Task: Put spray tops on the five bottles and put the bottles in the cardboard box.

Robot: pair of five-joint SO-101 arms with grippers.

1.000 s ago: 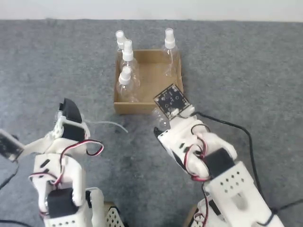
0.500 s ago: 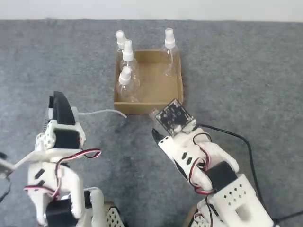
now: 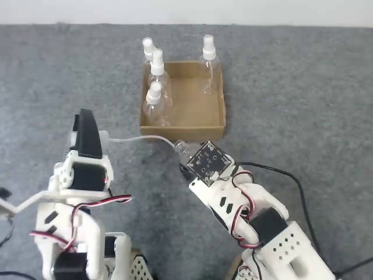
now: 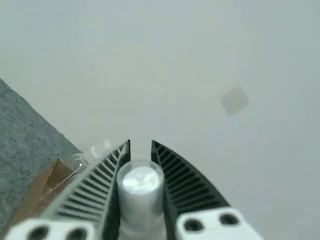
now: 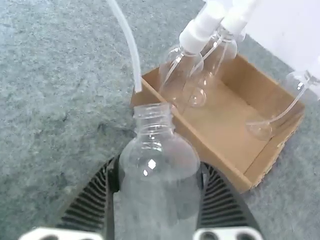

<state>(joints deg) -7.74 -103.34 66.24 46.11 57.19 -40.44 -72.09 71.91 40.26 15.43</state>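
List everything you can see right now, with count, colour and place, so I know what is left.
capped bottles: four, clear with white spray tops, standing in the box, three along one side, one at the opposite far corner.
uncapped bottle: one, clear, open neck, in the right gripper, just in front of the box.
spray top: one, white with a long tube, in the left gripper, tube reaching toward the open neck.
cardboard box: one, brown, far middle of the table.
table cover: one, grey.
left gripper: one, black fingers, shut on the spray top.
right gripper: one, black fingers, shut on the uncapped bottle.
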